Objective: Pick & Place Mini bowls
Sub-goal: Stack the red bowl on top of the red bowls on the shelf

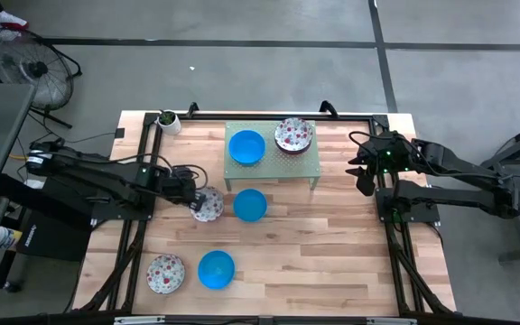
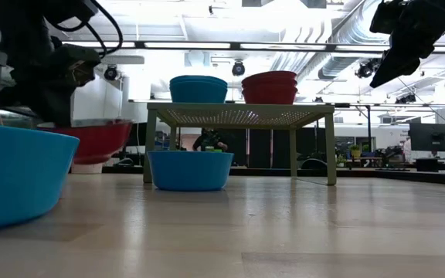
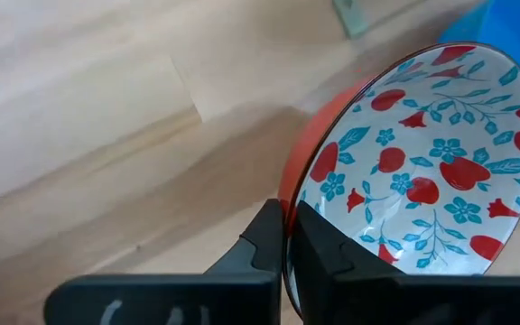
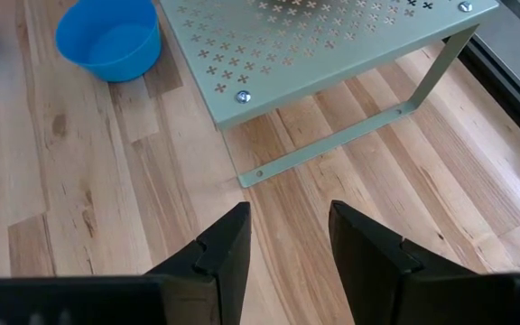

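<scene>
My left gripper [image 1: 196, 200] is shut on a floral mini bowl [image 1: 209, 206], white inside with red and blue flowers and red outside, left of the table's middle. A blue bowl [image 1: 250, 205] rests on the wood just to its right. Another floral bowl [image 1: 165, 273] and a blue one [image 1: 216, 269] sit near the front edge. On the green rack [image 1: 314, 164] stand a blue bowl [image 1: 246, 146] and stacked floral bowls [image 1: 293, 135]. My right gripper [image 4: 289, 244] hovers open at the rack's right end, holding nothing. My left gripper pinches the floral bowl's rim [image 3: 287, 212] on the side toward the table's left, one finger [image 3: 319, 257] inside the bowl and one [image 3: 262, 244] on its red outer wall. The fingers slant down from the table's left. The bowl [image 2: 91, 139] is tilted and appears clear of the wood.
A small white pot with a green plant [image 1: 168, 121] stands at the far left corner. Dark frame rails [image 1: 134, 244] run along both table sides. Bare wood lies across the right half.
</scene>
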`<state>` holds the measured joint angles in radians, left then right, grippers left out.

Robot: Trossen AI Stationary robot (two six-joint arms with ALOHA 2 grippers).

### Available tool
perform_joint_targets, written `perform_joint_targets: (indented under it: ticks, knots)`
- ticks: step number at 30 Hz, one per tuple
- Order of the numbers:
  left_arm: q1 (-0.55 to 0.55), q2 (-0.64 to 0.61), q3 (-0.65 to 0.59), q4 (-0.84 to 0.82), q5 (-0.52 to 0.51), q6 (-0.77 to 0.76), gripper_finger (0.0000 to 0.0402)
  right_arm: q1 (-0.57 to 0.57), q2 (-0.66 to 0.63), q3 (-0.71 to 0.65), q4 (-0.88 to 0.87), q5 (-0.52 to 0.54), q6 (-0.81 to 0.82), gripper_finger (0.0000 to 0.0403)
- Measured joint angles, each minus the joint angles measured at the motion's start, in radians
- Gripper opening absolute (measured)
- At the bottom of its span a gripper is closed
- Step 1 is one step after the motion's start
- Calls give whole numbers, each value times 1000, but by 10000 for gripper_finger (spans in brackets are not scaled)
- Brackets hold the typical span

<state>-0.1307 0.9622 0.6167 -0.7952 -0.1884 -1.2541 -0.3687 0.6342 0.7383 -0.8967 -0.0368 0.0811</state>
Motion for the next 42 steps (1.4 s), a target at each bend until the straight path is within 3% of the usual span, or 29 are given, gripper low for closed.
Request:
perform_joint_targets:
  ticks: [13,28,31,35,42]
  knots:
    - [0,-63,2,48,-66,69,1,0,0,0,0,2,0,139]
    - [-1,-91,5,299,69,335,1,0,0,0,19,38,45,139]
    - [-1,-99,4,403,69,415,1,0,0,0,56,27,28,139]
    - [0,-100,5,614,42,518,0,0,1,0,115,-66,5,139]
    - [53,-92,6,779,-27,599,0,0,16,0,242,-75,162,139]
